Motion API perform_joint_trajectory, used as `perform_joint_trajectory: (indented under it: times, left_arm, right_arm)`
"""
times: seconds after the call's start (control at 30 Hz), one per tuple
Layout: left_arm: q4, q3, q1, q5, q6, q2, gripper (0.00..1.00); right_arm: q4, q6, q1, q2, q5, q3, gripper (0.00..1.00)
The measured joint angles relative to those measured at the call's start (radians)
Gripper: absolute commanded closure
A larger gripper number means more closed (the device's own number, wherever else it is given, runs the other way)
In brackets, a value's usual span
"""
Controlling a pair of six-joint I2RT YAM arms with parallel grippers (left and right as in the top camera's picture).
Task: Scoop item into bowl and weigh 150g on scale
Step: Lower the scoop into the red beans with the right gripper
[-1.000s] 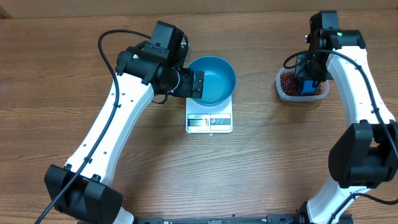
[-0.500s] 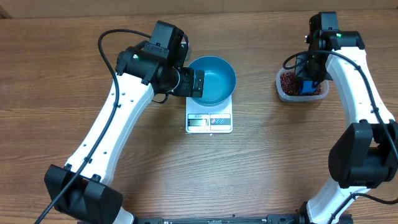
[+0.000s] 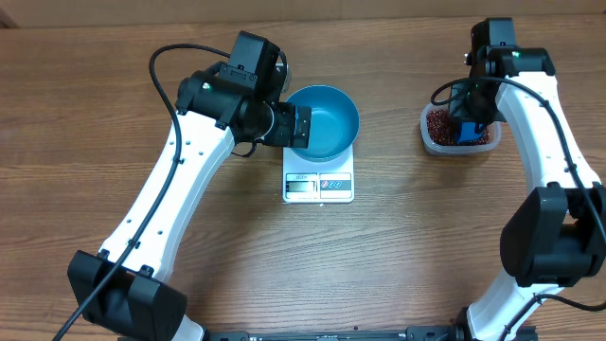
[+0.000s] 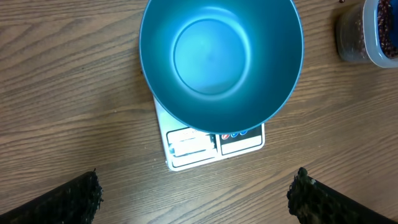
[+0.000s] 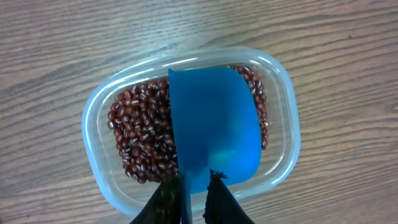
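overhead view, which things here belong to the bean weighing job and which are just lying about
For the job:
- bowl on the scale
- beans in the clear tub
- blue scoop, gripped by the right tool
- left tool, open beside the bowl

Not part of it:
- only the wooden table underneath

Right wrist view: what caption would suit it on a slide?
Right fingers pinch the blue scoop by its handle, its blade lying over red-brown beans in a clear plastic tub.
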Motion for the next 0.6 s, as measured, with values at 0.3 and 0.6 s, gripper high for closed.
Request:
perform_joint_trajectory:
  times: [0.3, 0.6]
  left_arm:
    - [0.0, 0.0, 0.0, 0.0, 0.0, 0.0, 0.01]
    - [0.001, 0.0, 0.0, 0.0, 0.0, 0.0, 0.0]
  right_arm:
    - [0.03, 0.0, 0.0, -0.013, -0.009, -0.027, 0.9]
    - [0.029, 0.0, 0.001, -0.013, -0.007, -0.028, 0.76]
